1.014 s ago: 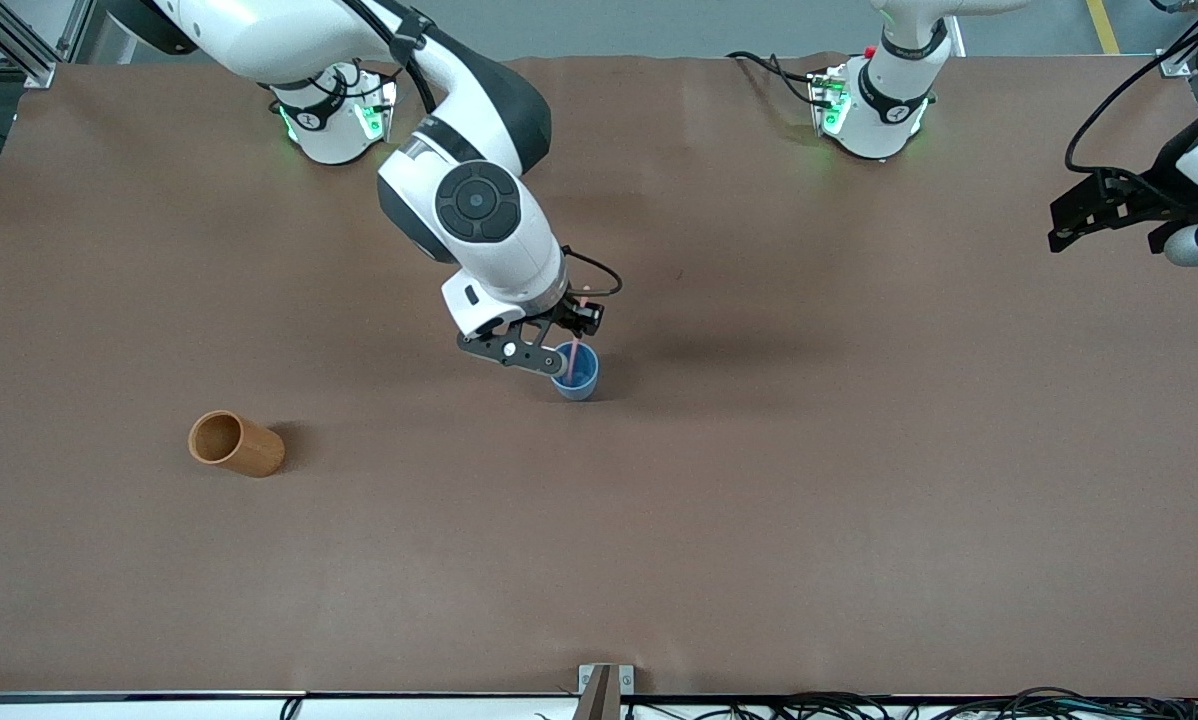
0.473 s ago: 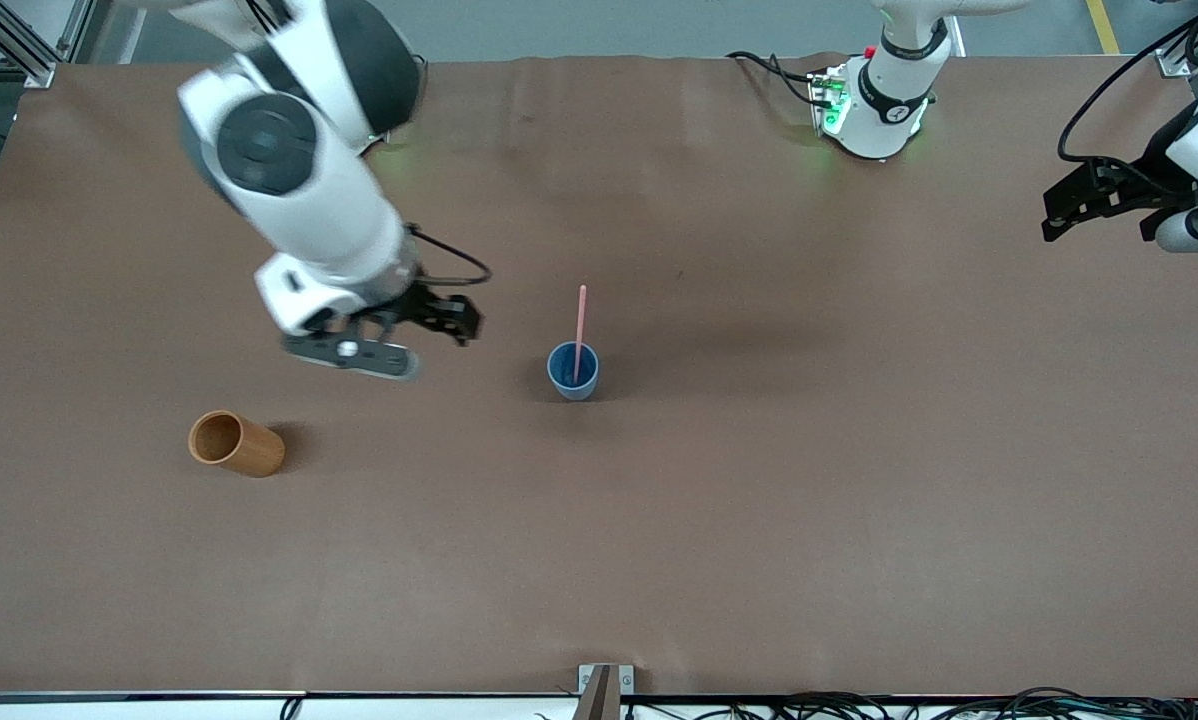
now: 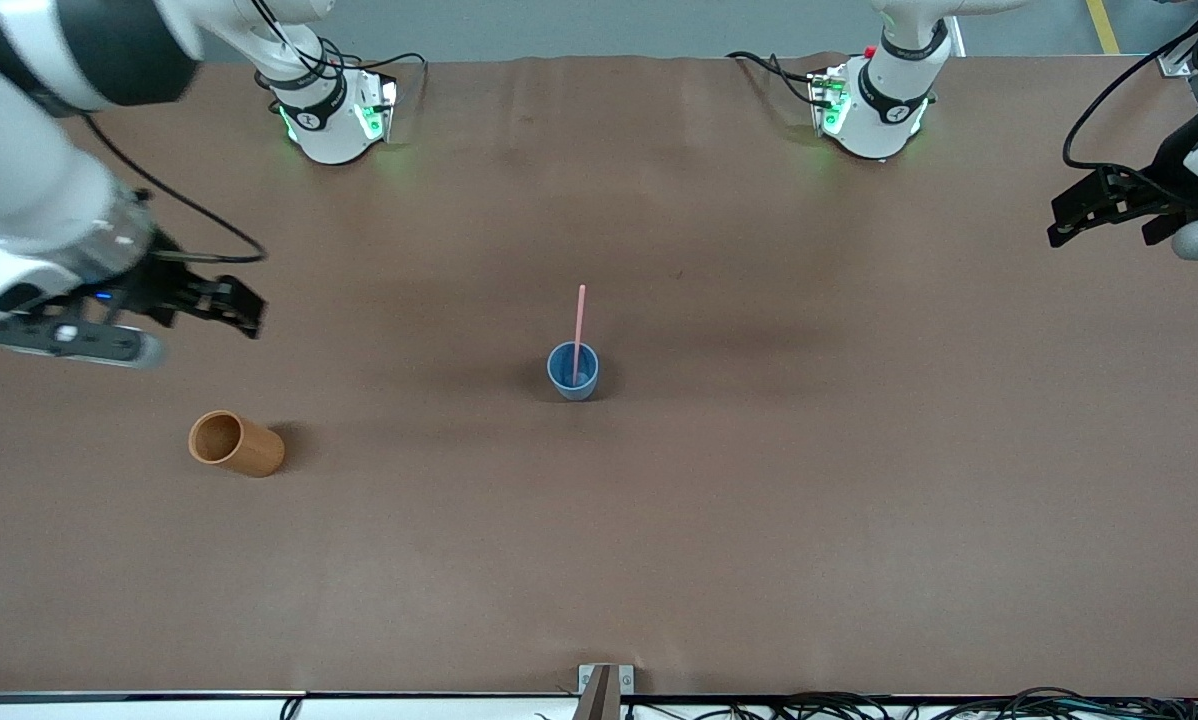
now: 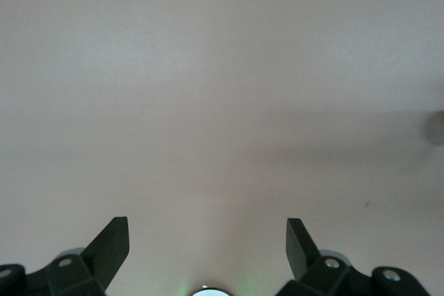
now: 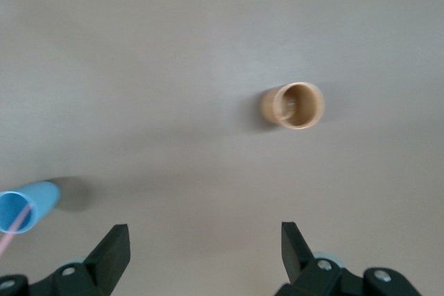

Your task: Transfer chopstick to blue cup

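So the chopstick (image 3: pixel 579 326) is sitting in the blue cup (image 3: pixel 572 371), leaning on the rim with most of its pink length poking up out of it, since it's way longer than the cup is tall. Looks done to me. Thin, straight, plain pink stick. The right hand (image 3: pixel 221 304) hangs empty, fingers spread wide, well away from the blue cup toward the right arm's end of the table (image 3: pixel 759 520), above the orange-brown cup (image 3: pixel 234 443). The left hand (image 3: pixel 1099 208) waits wide open at the left arm's end, nothing in it.
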Tool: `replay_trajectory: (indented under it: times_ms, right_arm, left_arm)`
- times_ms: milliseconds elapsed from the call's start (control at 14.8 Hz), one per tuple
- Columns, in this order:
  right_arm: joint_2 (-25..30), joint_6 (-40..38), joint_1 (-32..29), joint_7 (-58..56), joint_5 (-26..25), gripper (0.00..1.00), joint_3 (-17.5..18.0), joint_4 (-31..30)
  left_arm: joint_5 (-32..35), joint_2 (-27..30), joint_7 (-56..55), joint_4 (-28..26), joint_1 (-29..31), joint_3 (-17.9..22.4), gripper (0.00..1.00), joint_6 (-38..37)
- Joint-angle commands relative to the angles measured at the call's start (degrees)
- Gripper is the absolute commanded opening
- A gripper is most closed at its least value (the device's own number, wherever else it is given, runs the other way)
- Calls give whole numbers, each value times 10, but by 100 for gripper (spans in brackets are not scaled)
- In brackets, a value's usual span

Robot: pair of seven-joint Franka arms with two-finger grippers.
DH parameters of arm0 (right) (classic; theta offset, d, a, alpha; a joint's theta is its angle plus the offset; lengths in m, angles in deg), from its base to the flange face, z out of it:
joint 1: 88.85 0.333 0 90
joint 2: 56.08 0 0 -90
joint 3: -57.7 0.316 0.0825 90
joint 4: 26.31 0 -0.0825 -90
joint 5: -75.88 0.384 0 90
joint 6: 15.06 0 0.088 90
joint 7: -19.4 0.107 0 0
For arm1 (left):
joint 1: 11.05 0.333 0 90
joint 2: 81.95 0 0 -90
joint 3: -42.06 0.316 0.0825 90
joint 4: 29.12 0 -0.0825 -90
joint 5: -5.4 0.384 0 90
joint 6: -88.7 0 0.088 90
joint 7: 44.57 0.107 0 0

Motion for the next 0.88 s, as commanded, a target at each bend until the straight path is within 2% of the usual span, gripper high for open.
replay_trajectory:
  times_ms: [0,338,473,676,811]
  right_arm:
    - [75,11,3,-76,15,96,-58,-77]
    - [126,-11,3,-134,15,96,-102,-93]
    - [126,-29,3,-161,16,97,-121,-71]
    - [119,-61,0,-168,16,100,-122,-18]
    - [117,-70,-1,-169,21,100,-125,-4]
  left_arm:
    - [-9,29,-3,-32,18,-19,100,15]
    - [-1,29,-2,-32,13,-21,100,23]
    - [0,29,-2,-33,14,-23,100,31]
    - [2,25,-1,-32,16,-23,100,32]
    - [2,23,4,-29,16,-23,100,31]
